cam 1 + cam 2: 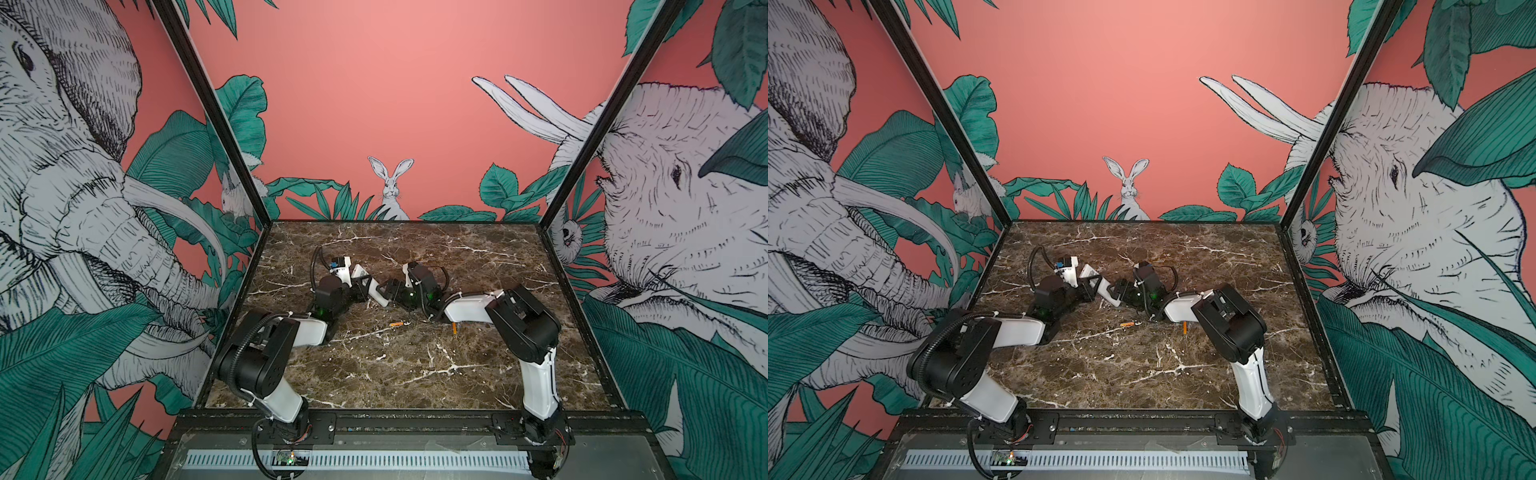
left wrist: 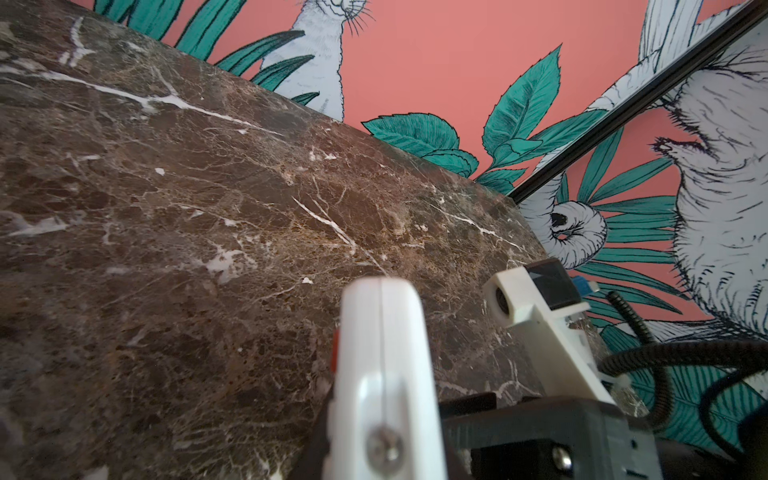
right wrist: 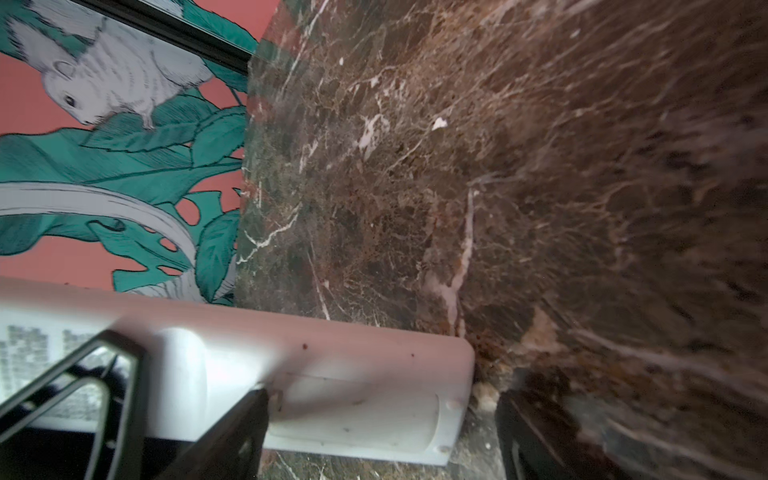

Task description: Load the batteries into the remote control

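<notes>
The dark marble table (image 1: 415, 374) sat boxed in by pink jungle murals. Near its middle the remote control (image 1: 379, 296) was turned on edge, with the left gripper (image 1: 365, 286) clamped across its body. The right gripper (image 3: 382, 399) stood at the remote's plain end with its jaws spread wide. One finger (image 3: 232, 432) lay against the white back by the battery cover (image 3: 357, 411), and the other stood clear past the end. That cover looked closed, so I couldn't see inside the compartment. I'd judge it empty, since both batteries lay on the marble nearer the arm bases, one (image 1: 396, 323) in the open, the other (image 1: 455, 328) poking out from under the right arm. To do this well, I reckoned the finger should catch the cover's lip and slide it along its length while the left grip braced without twisting.
</notes>
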You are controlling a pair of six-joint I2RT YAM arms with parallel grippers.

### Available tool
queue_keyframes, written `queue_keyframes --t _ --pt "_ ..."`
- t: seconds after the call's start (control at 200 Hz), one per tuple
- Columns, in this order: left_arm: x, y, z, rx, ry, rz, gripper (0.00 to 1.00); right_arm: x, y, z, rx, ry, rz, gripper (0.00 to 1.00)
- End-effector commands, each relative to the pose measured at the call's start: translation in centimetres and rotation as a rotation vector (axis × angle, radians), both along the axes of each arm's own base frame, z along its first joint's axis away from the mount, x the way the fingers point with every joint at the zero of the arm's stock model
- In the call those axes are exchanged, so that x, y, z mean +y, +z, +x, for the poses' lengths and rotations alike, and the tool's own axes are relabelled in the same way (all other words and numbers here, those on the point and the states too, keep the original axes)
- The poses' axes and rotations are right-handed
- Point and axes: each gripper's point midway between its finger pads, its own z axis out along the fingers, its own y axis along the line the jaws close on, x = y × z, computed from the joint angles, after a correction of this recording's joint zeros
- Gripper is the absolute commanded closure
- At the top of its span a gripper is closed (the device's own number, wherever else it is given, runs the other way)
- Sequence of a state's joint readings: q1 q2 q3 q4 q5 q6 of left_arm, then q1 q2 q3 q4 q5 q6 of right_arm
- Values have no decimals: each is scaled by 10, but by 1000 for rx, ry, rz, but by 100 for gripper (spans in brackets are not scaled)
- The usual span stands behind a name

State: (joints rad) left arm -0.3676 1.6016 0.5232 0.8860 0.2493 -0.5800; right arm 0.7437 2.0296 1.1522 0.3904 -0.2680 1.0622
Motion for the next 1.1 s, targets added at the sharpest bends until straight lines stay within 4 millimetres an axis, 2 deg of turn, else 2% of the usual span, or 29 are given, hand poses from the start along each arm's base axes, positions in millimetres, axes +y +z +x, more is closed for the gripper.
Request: queue_keyframes --t 0.0,0.16,0.355,0.575,0.805,0.835,1.095 --pt "-16 5 -14 -19 -96 28 86 -14 -35 -25 66 19 -225 14" --pt "-19 10 -18 -45 -115 78 86 -15 -27 -22 34 42 -269 14" --pt "-36 15 -26 -85 -163 181 86 -18 -17 -19 -13 90 -345 13" --pt "-52 16 -32 -106 -197 219 86 -27 -11 -18 -50 108 -415 13" --pt "-57 15 -33 -110 -209 233 86 -39 -4 -17 -87 112 -489 13" --pt "-57 15 -34 -112 -211 236 85 -35 10 -10 -117 105 -480 13" --pt "-62 11 -38 -121 -226 287 85 -42 26 -4 -163 104 -526 12"
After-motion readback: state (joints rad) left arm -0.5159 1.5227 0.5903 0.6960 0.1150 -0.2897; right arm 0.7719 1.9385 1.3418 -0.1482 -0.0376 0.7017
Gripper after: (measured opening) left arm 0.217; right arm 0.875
